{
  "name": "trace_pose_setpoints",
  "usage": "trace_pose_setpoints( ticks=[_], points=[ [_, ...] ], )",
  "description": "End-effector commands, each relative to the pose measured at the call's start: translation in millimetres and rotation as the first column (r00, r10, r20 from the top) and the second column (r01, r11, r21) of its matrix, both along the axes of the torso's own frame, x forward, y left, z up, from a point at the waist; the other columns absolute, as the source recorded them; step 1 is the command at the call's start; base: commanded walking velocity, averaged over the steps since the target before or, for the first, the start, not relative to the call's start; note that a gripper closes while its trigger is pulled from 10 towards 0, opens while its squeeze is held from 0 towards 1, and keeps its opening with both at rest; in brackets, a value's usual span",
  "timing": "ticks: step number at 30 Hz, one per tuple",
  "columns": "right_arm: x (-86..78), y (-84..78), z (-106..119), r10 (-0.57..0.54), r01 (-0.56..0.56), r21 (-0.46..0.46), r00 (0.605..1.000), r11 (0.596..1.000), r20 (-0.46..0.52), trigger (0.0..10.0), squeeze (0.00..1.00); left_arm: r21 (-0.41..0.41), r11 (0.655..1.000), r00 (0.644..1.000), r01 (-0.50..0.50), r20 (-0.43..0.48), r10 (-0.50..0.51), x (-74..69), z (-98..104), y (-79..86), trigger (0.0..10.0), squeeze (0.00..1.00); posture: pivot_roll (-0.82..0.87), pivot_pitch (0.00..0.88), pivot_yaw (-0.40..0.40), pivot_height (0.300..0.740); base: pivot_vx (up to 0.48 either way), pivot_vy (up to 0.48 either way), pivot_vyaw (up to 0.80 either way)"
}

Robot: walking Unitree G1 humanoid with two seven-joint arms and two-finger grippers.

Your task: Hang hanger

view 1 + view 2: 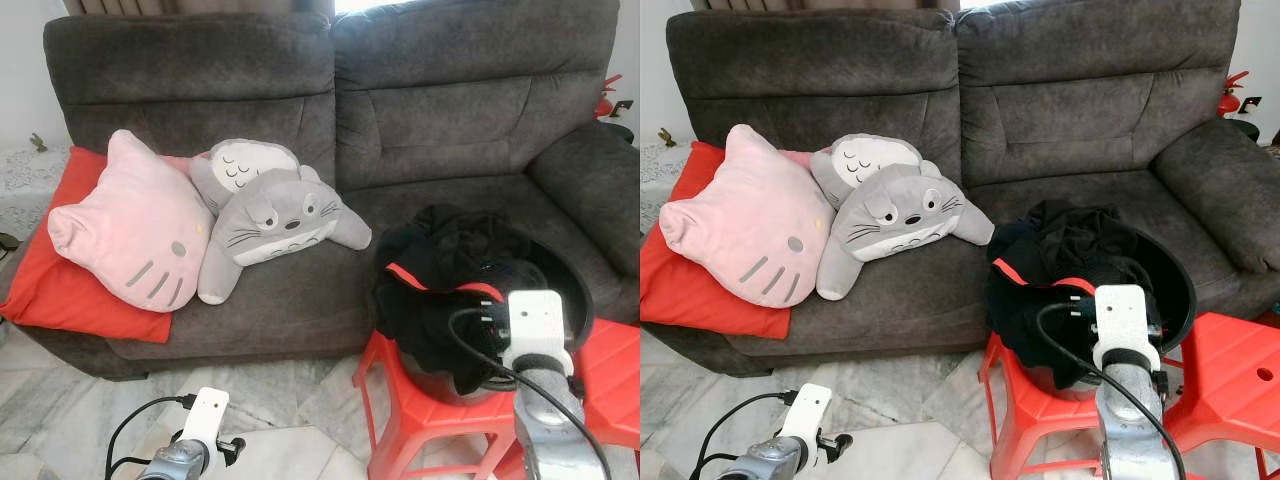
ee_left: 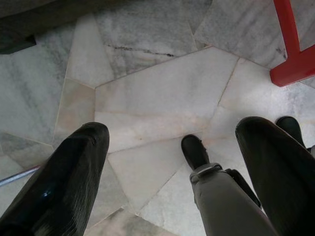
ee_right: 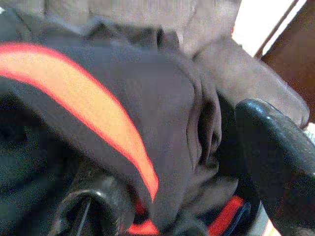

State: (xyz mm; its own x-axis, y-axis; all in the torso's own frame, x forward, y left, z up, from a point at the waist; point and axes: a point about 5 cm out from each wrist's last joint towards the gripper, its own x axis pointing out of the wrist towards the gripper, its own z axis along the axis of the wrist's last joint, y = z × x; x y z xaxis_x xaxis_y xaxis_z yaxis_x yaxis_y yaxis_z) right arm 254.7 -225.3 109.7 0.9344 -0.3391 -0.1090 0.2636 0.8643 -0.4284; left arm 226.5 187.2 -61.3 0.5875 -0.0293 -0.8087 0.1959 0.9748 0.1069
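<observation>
A heap of black clothes (image 1: 450,260) with a red-orange stripe fills a black basin (image 1: 575,275) on a red stool (image 1: 420,420) in front of the sofa. My right arm (image 1: 537,325) reaches into the heap from the near side. In the right wrist view my right gripper (image 3: 174,155) is open, and the striped black cloth (image 3: 98,98) lies between its fingers (image 3: 275,162). My left gripper (image 2: 172,130) hangs low on my left, open, over the marble floor (image 2: 162,93) with nothing between its fingers.
A dark grey sofa (image 1: 440,110) spans the back, carrying a pink cat cushion (image 1: 130,225), grey plush toys (image 1: 280,215) and a red cushion (image 1: 60,290). A second red stool (image 1: 610,370) stands at the right. My own foot (image 2: 194,150) shows below the left gripper.
</observation>
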Motion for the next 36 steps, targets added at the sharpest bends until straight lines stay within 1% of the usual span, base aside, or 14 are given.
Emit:
trace_pose_setpoints(
  ticks=[1,2,3,5,6,14,16,21,22,23,24,29,36],
  points=[
    [0.5,-0.8,-2,-0.005,0.004,-0.031,1.000,0.999,-0.016,10.0,0.00,0.020,1.000,1.000,0.020,-0.017,-0.020,-2.6,-1,3.7,10.0,0.00,-0.24,0.000,0.058,0.740,0.000,0.000,0.00],
    [0.5,-0.8,-2,-0.005,0.004,-0.031,1.000,0.999,-0.016,10.0,0.00,0.020,1.000,1.000,0.020,-0.017,-0.020,-2.6,-1,3.7,10.0,0.00,-0.24,0.000,0.058,0.740,0.000,0.000,0.00],
    [-1.0,-6.4,-8,-0.050,0.049,-0.029,0.997,0.998,-0.050,10.0,0.00,0.020,1.000,1.000,0.021,-0.017,-0.021,-2.4,-1,3.5,10.0,0.00,-0.24,0.000,0.058,0.740,0.000,0.000,0.00],
    [-1.3,-8.3,-10,-0.065,0.064,-0.021,0.996,0.998,-0.058,10.0,0.00,0.020,1.000,1.000,0.021,-0.017,-0.021,-2.3,-1,3.4,10.0,0.00,-0.24,0.000,0.058,0.740,0.000,0.000,0.00],
    [-1.3,-11.1,-15,-0.077,0.076,-0.025,0.993,0.997,-0.086,10.0,0.00,0.020,1.000,1.000,0.022,-0.016,-0.022,-2.1,-1,3.3,10.0,0.00,-0.24,0.000,0.058,0.740,0.000,0.000,0.00],
    [1.1,-12.2,-28,-0.095,0.095,-0.011,0.987,0.995,-0.133,10.0,0.00,0.019,1.000,1.000,0.022,-0.015,-0.022,-2.1,-1,3.0,10.0,0.00,-0.24,0.000,0.059,0.740,0.000,0.000,0.00],
    [4.7,-9.8,-27,-0.084,0.085,0.009,0.991,0.996,-0.107,10.0,0.00,0.019,1.000,1.000,0.021,-0.014,-0.020,-2.1,-1,3.0,10.0,0.00,-0.24,0.000,0.059,0.740,0.000,0.000,0.00],
    [11.1,-5.0,-20,-0.039,0.039,0.007,0.999,0.999,-0.038,10.0,0.00,0.021,1.000,1.000,0.022,-0.013,-0.022,-2.0,-1,3.1,10.0,0.00,-0.24,0.000,0.059,0.740,0.000,0.000,0.00],
    [12.0,-4.5,-18,-0.034,0.034,0.003,0.999,0.999,-0.024,9.3,0.00,0.021,1.000,1.000,0.022,-0.013,-0.022,-1.9,-1,3.1,10.0,0.00,-0.24,0.000,0.059,0.740,0.000,0.000,0.00],
    [12.7,-4.5,-16,-0.031,0.031,0.001,0.999,1.000,-0.011,5.6,0.00,0.022,1.000,1.000,0.022,-0.012,-0.022,-1.9,-1,3.1,10.0,0.00,-0.24,0.000,0.059,0.740,0.000,0.000,0.00],
    [13.7,-4.6,-13,-0.028,0.028,-0.002,1.000,1.000,0.008,0.0,0.00,0.023,0.999,1.000,0.022,-0.012,-0.022,-1.9,-1,3.1,10.0,0.00,-0.24,0.000,0.059,0.740,0.000,0.000,0.00],
    [18.3,-3.8,-2,-0.003,0.005,-0.025,0.998,1.000,0.061,0.0,0.00,0.024,0.999,1.000,0.023,-0.011,-0.023,-2.0,-1,3.6,10.0,0.00,-0.23,0.000,0.062,0.740,0.000,0.000,0.00],
    [21.8,-4.1,2,0.012,-0.009,-0.037,0.996,0.999,0.090,0.0,0.00,0.024,0.999,1.000,0.023,-0.011,-0.023,-2.0,-1,3.6,10.0,0.00,-0.23,0.000,0.062,0.740,0.000,0.000,0.00]
  ],
)
